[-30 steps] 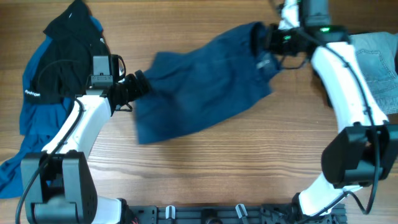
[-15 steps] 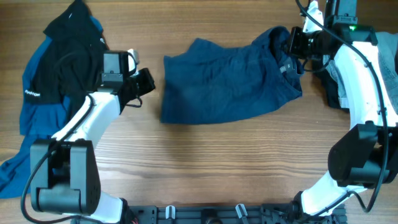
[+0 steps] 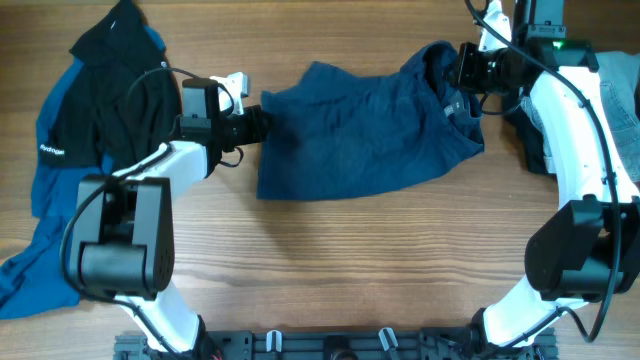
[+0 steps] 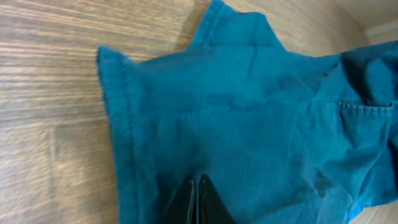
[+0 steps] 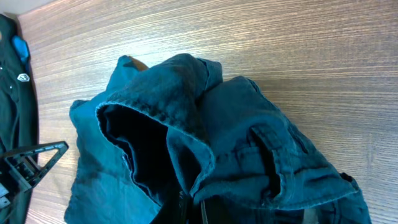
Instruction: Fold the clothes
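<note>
The dark navy shorts (image 3: 360,135) lie spread across the middle of the table. Their right end is bunched and raised. My right gripper (image 3: 462,72) is shut on that bunched waistband (image 5: 186,124), and in the right wrist view the fabric folds around the right gripper (image 5: 190,205). My left gripper (image 3: 262,122) is at the shorts' left edge. In the left wrist view the left gripper (image 4: 198,185) has its two black fingers pressed together over the flat blue cloth (image 4: 249,124), with nothing seen between them.
A black and royal-blue jacket (image 3: 95,110) is heaped at the far left, reaching the table's left edge. Light-blue denim jeans (image 3: 622,100) lie at the far right behind the right arm. Bare wood runs along the front of the table (image 3: 350,260).
The right gripper dragged the shorts to the right. The left gripper shut and moved right to the shorts' left edge.
</note>
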`<action>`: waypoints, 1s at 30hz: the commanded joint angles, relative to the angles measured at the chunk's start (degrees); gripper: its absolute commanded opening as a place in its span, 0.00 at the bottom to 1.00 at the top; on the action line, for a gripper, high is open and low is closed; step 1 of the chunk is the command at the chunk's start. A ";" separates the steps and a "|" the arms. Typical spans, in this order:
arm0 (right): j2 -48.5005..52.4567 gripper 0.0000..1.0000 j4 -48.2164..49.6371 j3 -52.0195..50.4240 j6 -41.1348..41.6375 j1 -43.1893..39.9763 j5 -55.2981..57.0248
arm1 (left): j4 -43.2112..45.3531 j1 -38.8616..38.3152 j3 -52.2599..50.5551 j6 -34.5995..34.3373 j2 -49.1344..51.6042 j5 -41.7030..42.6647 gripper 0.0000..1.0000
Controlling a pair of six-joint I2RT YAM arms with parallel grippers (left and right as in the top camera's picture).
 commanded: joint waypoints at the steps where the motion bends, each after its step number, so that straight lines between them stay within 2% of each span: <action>1: -0.55 0.04 0.35 0.79 -0.74 0.68 -1.33 | 1.81 -0.15 0.37 1.40 2.60 3.48 0.04; 7: -0.55 0.04 0.74 0.79 0.11 1.22 -1.38 | 3.89 0.31 0.37 0.09 5.25 3.19 0.04; 16: -0.57 0.04 1.60 0.79 0.28 6.40 1.84 | 3.37 0.48 0.37 -0.20 10.69 3.06 0.04; 25: -3.43 0.04 2.84 0.79 1.01 9.70 -1.07 | 2.05 0.50 0.37 -0.59 12.98 2.58 0.04; 28: -4.72 0.04 7.89 0.79 8.41 14.84 -4.37 | 2.08 0.50 0.37 -0.59 12.98 2.38 0.04; 30: -4.28 0.04 11.69 0.79 13.84 20.09 -1.70 | 2.05 0.48 0.37 -0.59 12.98 2.12 0.04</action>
